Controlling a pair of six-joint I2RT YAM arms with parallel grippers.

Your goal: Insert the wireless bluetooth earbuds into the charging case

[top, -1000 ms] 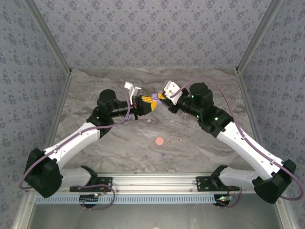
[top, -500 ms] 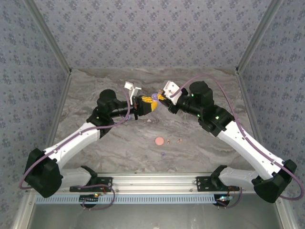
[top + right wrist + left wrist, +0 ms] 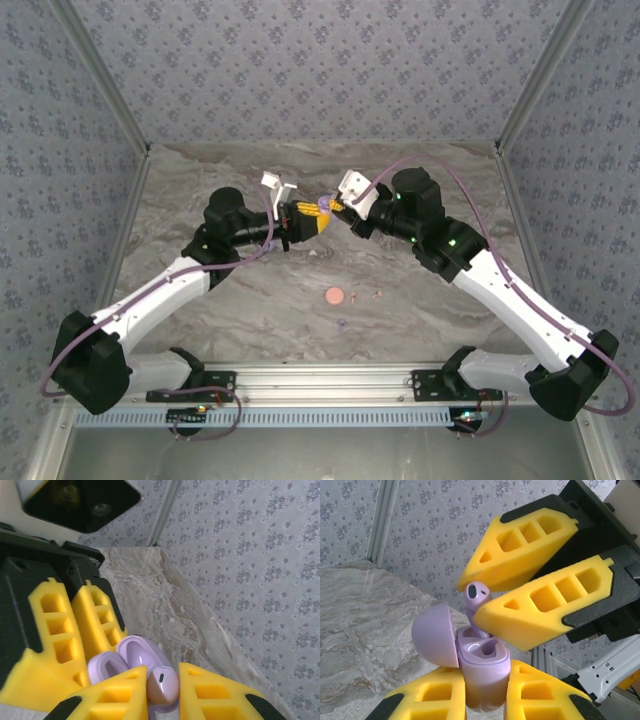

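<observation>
Since a second ago, right fingers (image 3: 530,605) have edged closer. They pinch the earbud (image 3: 476,592), stem aimed down into the open case (image 3: 482,655) — left fingers (image 3: 440,700) clamp it upright, off the worktop (image 3: 250,310).

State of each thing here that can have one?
lilac case: lid open, held off the table by left gripper
lilac earbud: in right gripper, stem at case slot, not seated
left gripper: shut on lilac case
right gripper: shut on lilac earbud
pink case: on table, lid unclear
second lilac earbud: loose on table
</observation>
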